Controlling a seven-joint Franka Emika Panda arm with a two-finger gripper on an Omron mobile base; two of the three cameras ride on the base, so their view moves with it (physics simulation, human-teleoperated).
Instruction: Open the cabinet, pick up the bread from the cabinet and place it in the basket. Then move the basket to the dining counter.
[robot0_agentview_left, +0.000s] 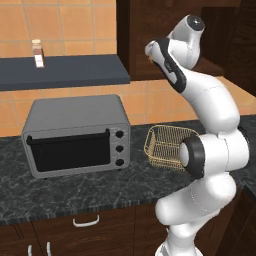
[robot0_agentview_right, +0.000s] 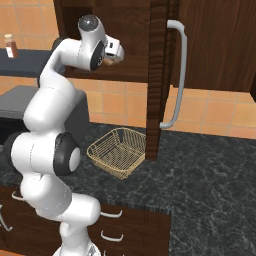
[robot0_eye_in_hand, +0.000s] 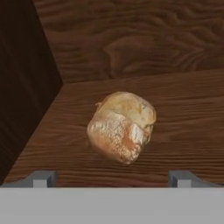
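The cabinet (robot0_agentview_right: 159, 75) is seen with its door swung out, edge-on toward the right base view, the silver bar handle (robot0_agentview_right: 180, 75) on its outer face. The hand (robot0_eye_in_hand: 111, 177) is held spread inside, a fingertip (robot0_eye_in_hand: 43, 178) low at each side and apart from the bread (robot0_eye_in_hand: 121, 127), which lies on the wooden cabinet floor near the back wall. The basket (robot0_agentview_right: 119, 151) stands empty on the black speckled surface (robot0_agentview_right: 210, 165) below, beside the toaster oven (robot0_agentview_left: 75, 135).
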